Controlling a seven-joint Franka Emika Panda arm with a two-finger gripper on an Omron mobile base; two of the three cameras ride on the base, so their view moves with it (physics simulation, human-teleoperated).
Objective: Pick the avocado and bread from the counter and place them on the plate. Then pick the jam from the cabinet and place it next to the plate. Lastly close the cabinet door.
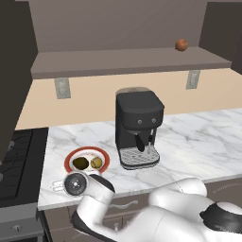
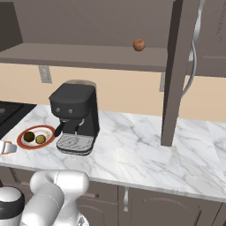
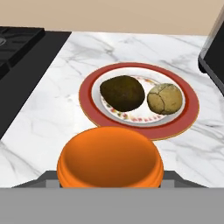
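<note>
In the hand view the orange jam sits between my fingers, with my gripper shut on it, just in front of the plate's near rim. The red-rimmed plate lies on the white marble counter. On it rest the dark avocado at the left and the tan bread at the right. From the base views, my gripper hovers low at the counter's front left, beside the plate. The upper cabinet stands open, its door swung out.
A black coffee machine stands right of the plate. A dark stove borders the counter on the left. A reddish-brown ball sits on the cabinet shelf.
</note>
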